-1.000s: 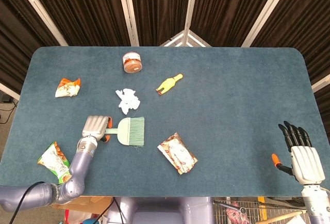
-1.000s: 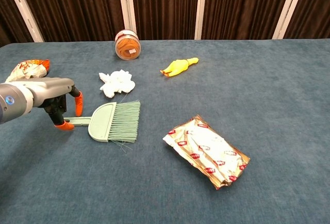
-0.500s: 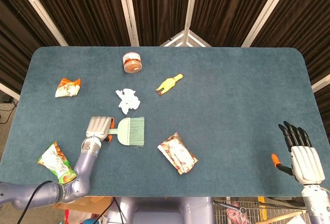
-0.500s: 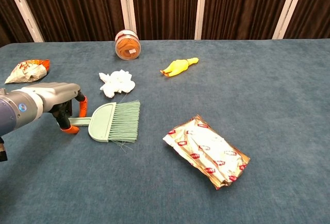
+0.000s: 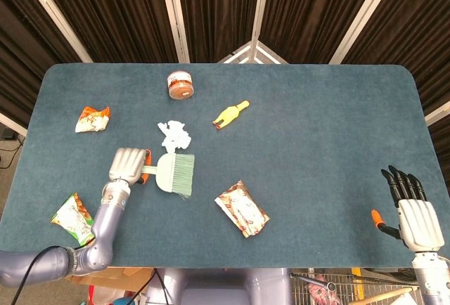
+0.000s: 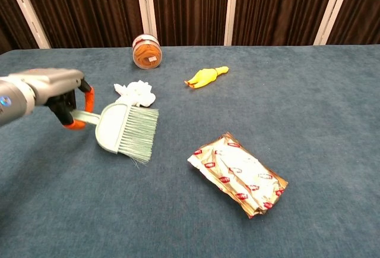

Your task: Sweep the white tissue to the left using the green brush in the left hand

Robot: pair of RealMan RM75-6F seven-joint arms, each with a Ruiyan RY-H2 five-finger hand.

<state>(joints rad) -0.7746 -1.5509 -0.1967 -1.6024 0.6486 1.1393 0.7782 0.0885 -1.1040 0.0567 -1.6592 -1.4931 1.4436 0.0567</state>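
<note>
My left hand (image 5: 128,166) (image 6: 56,91) grips the handle of the green brush (image 5: 175,173) (image 6: 126,130), which is raised off the table with its bristles pointing right. The crumpled white tissue (image 5: 174,135) (image 6: 137,93) lies just beyond the brush head, partly hidden by it in the chest view. My right hand (image 5: 411,209) is open at the table's near right corner, far from both, and shows only in the head view.
An orange-lidded jar (image 5: 180,84) (image 6: 146,52) stands at the back. A yellow rubber chicken (image 5: 231,114) (image 6: 206,76) lies right of the tissue. A silver snack packet (image 5: 242,209) (image 6: 238,173) lies near the front. Two more packets (image 5: 93,119) (image 5: 73,218) lie at the left.
My left hand has closed on the brush handle and lifted the brush off the table, carrying it slightly back toward the tissue. The right hand has not moved.
</note>
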